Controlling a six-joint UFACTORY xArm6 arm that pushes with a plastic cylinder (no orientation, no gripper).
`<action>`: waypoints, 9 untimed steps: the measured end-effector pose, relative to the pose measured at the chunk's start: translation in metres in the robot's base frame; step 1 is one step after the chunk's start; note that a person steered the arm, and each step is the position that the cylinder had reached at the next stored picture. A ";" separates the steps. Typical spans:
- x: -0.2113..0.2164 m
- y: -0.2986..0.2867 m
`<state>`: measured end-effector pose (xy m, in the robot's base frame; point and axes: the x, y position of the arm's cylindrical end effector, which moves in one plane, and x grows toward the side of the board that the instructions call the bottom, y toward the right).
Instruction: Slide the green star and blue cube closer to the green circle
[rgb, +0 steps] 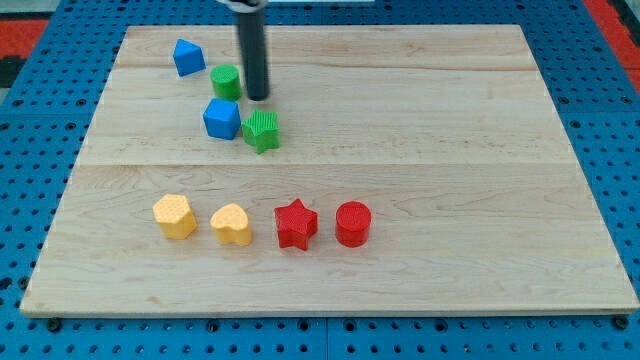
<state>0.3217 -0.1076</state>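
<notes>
The green circle (226, 82) sits near the view's top left of the wooden board (420, 170). The blue cube (221, 118) lies just below it, almost touching. The green star (261, 130) sits right beside the blue cube, on its right. My tip (258, 97) rests on the board just right of the green circle, directly above the green star and up-right of the blue cube. It stands close to the circle, but I cannot tell whether it touches it.
A second blue block (187, 57), of unclear shape, lies up-left of the green circle. Along the lower part of the board stands a row: a yellow block (175, 216), a yellow heart (232, 224), a red star (296, 224) and a red circle (353, 223).
</notes>
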 end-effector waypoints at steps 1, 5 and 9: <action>-0.029 -0.026; 0.082 0.085; 0.067 -0.038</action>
<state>0.3891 -0.1456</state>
